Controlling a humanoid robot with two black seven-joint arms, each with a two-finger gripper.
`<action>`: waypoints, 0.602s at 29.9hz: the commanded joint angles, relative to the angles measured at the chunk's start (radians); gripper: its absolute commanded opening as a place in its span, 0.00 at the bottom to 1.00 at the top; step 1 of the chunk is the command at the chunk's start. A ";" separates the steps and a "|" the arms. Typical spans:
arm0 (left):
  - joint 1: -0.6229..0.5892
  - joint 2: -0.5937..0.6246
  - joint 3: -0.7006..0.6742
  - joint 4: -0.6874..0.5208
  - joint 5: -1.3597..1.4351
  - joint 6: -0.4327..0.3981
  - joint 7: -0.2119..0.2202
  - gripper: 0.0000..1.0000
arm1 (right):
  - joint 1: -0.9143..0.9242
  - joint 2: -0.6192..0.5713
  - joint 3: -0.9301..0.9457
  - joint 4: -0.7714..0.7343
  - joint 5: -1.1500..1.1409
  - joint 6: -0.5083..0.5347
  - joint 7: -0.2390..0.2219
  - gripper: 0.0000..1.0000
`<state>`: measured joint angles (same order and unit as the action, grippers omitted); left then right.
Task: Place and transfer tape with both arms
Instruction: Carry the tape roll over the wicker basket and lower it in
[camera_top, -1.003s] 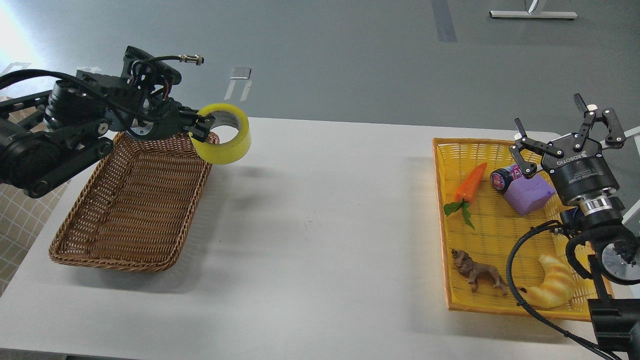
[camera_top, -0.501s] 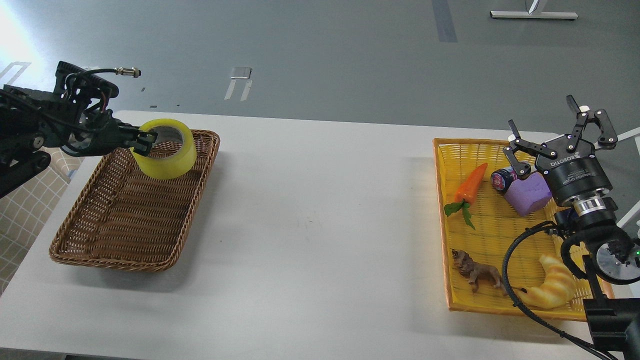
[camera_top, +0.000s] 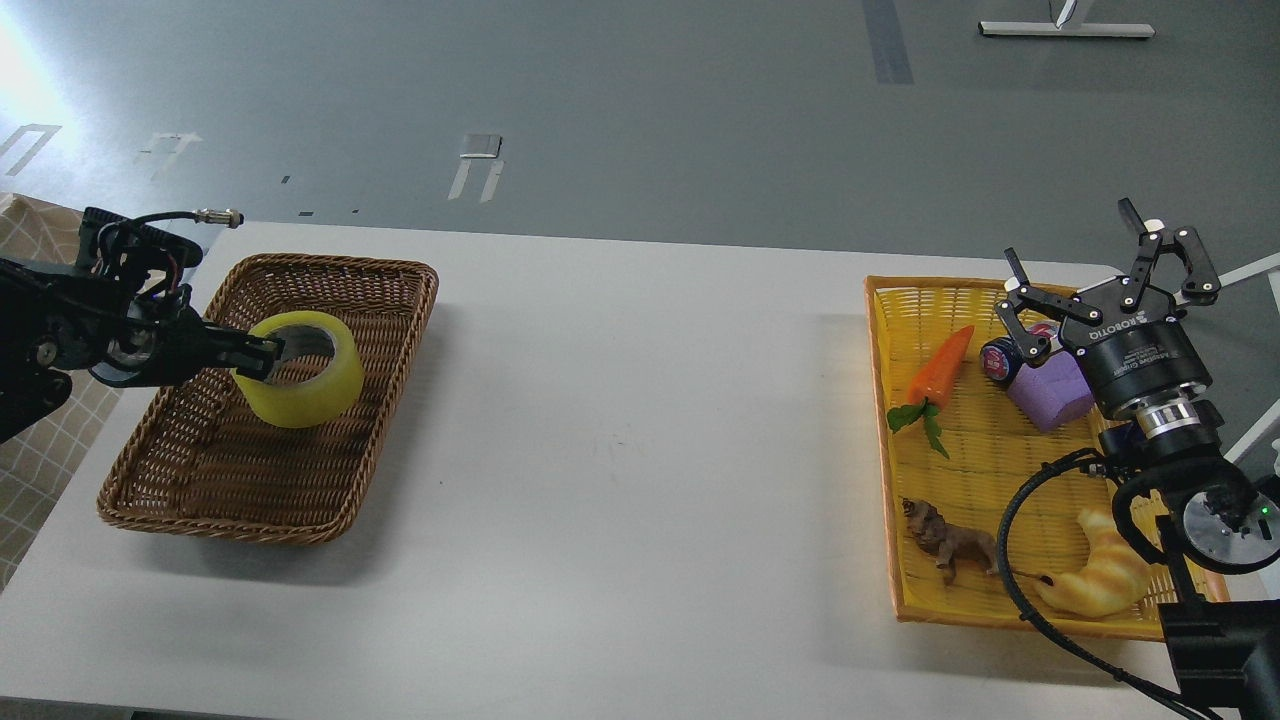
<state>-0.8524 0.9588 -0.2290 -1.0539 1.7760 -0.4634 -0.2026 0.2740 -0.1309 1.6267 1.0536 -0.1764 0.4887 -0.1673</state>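
Observation:
The tape (camera_top: 305, 385) is a wide yellow roll with a grey-white core. My left gripper (camera_top: 258, 355) is shut on its left wall, one finger inside the core, and holds it low inside the brown wicker basket (camera_top: 215, 490). I cannot tell whether the roll touches the basket floor. My right gripper (camera_top: 1105, 282) is open and empty, fingers spread, above the far right part of the yellow tray (camera_top: 885, 440).
The yellow tray holds a toy carrot (camera_top: 940, 370), a purple block (camera_top: 1045, 392), a small dark jar (camera_top: 1000, 358), a toy lion (camera_top: 950, 545) and a croissant toy (camera_top: 1100, 578). The white table (camera_top: 640, 450) lies between basket and tray.
My left arm has swung left and down, carrying the tape from above the basket's far right corner into the basket. My right gripper has drifted slightly left and down, still open.

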 joint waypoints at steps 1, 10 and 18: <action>0.021 -0.003 -0.001 0.008 -0.001 0.014 -0.001 0.00 | -0.001 0.000 -0.001 0.000 0.000 0.000 0.000 0.98; 0.033 -0.009 -0.003 0.038 -0.003 0.040 0.000 0.00 | -0.001 0.000 -0.001 -0.001 0.000 0.000 0.000 0.98; 0.044 -0.012 -0.003 0.046 -0.004 0.066 0.003 0.00 | -0.002 -0.001 -0.001 -0.001 0.000 0.000 0.000 0.98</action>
<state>-0.8105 0.9477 -0.2317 -1.0085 1.7717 -0.4009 -0.1999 0.2729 -0.1305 1.6256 1.0524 -0.1764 0.4887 -0.1673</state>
